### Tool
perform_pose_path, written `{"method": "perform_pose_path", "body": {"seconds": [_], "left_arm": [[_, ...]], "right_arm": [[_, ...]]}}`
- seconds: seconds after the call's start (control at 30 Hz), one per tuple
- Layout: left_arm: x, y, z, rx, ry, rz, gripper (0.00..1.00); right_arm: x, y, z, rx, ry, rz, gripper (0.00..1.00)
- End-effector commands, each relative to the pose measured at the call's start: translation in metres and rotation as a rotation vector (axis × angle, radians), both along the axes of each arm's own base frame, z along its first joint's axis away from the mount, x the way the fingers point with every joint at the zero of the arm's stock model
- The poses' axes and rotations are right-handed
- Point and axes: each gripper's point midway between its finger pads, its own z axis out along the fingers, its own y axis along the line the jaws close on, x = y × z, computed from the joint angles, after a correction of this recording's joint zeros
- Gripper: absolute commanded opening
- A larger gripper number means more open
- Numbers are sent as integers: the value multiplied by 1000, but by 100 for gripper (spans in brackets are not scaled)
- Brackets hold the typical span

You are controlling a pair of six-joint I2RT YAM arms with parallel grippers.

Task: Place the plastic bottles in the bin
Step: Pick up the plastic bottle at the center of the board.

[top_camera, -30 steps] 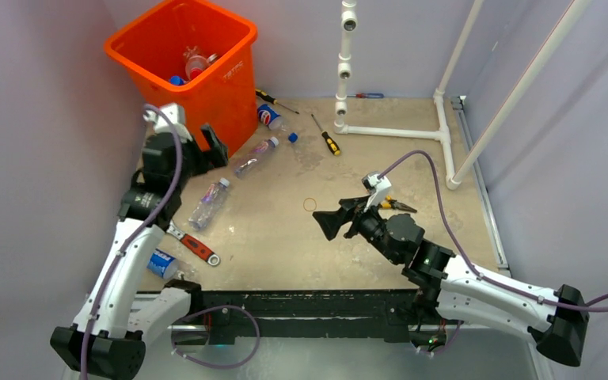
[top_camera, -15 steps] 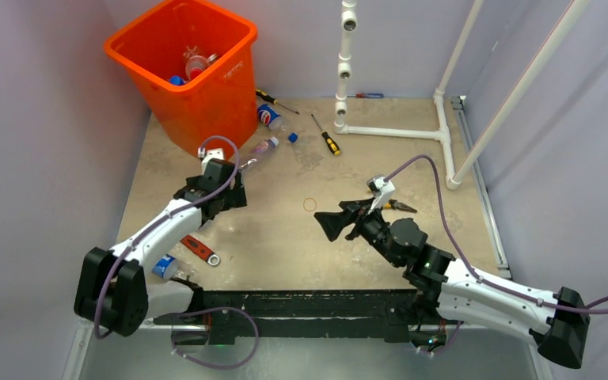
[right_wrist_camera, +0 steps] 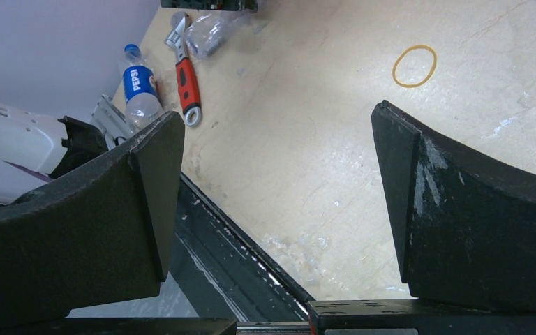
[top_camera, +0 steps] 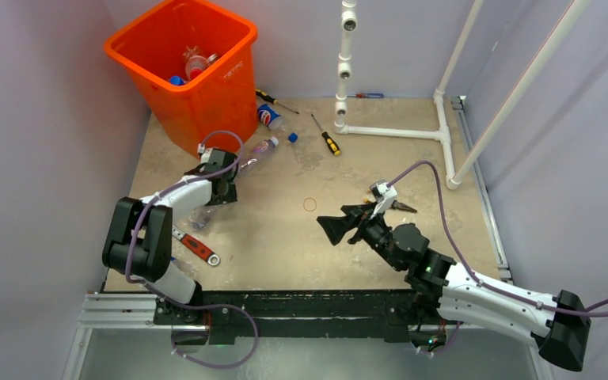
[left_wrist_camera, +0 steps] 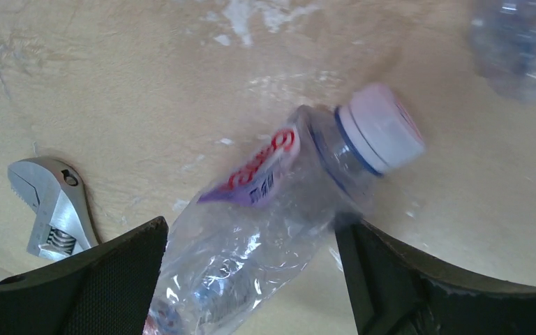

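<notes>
The orange bin (top_camera: 206,95) stands at the far left with several bottles inside. My left gripper (top_camera: 217,192) is low over the table, open, with its jaws either side of a crumpled clear bottle (left_wrist_camera: 272,202) that has a white cap and a purple-red label. The jaws are not closed on it (left_wrist_camera: 250,230). A second clear bottle (top_camera: 257,153) and a Pepsi bottle (top_camera: 269,116) lie near the bin. Another Pepsi bottle (right_wrist_camera: 138,84) lies at the near left edge. My right gripper (top_camera: 339,226) is open and empty above mid-table (right_wrist_camera: 277,118).
A red-handled wrench (top_camera: 195,248) lies by the left arm (left_wrist_camera: 52,216). Screwdrivers (top_camera: 328,141) and a blue cap (top_camera: 292,137) lie behind. A rubber band (top_camera: 309,204) lies mid-table. Pliers (top_camera: 400,207) sit by the right arm. The white pipe frame (top_camera: 443,131) stands at the back right.
My left arm has swung down from beside the bin to the table and set its open jaws around the clear bottle. My right gripper has drifted slightly nearer.
</notes>
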Motion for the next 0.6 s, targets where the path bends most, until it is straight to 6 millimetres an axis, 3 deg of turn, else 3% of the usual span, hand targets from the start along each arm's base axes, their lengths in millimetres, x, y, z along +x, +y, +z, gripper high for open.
{"method": "perform_pose_path", "body": {"seconds": [0.0,0.33,0.57], "left_arm": [[17,3,-1,-48,-12,6,86],[12,-27,-19,-175,34,-60,52],[2,-59,-3,-258,-5,-121,30]], "right_arm": [[1,-1,26,41,-64,-3,99],[2,1,26,45,-66,-3,99],[3,0,25,27,-62,-6,99]]}}
